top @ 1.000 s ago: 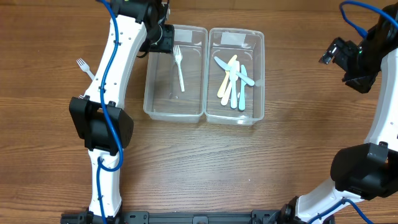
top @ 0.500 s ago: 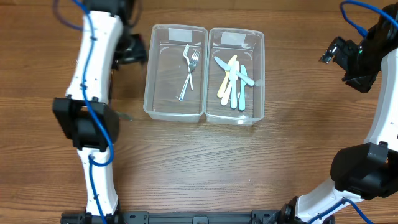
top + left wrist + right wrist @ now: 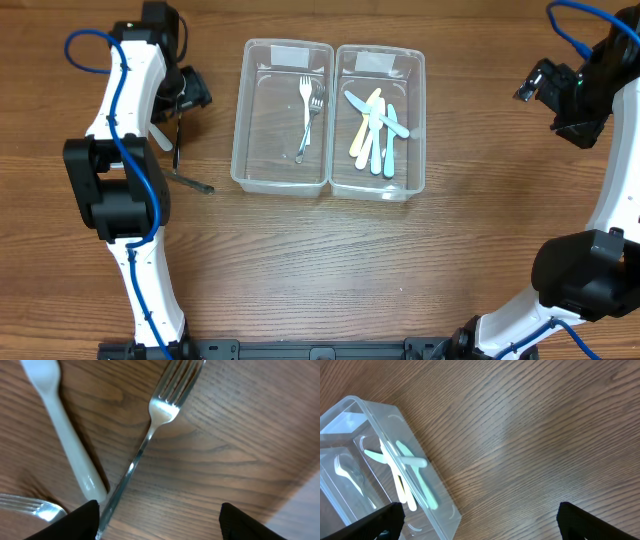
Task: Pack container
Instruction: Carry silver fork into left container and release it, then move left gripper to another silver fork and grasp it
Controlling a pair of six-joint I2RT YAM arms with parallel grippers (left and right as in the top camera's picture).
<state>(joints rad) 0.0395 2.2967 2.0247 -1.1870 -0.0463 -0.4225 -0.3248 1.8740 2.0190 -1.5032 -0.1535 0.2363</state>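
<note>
Two clear containers stand side by side. The left container [image 3: 240, 150] holds two forks [image 3: 308, 118]. Several pastel plastic knives [image 3: 375, 130] lie in the right container [image 3: 418, 150], which the right wrist view also shows [image 3: 447, 505]. My left gripper [image 3: 185, 95] hangs open just left of the containers, over loose cutlery on the table. Its wrist view shows a metal fork [image 3: 160, 410], a white plastic handle [image 3: 67, 445] and another fork's tines [image 3: 30, 506]. The left gripper [image 3: 160, 527] holds nothing; the fork's handle runs past its left finger. My right gripper [image 3: 545, 90] stands open at the far right, empty.
More cutlery lies on the wood left of the containers: a thin metal piece [image 3: 177, 140] and another metal piece [image 3: 192, 183] nearer the front. The left arm's links stretch down the table's left side, the right arm's down the right side.
The left arm let a fork go into the left container, which now holds two. It swung left to the loose cutlery, jaws widening. The right arm has not moved.
</note>
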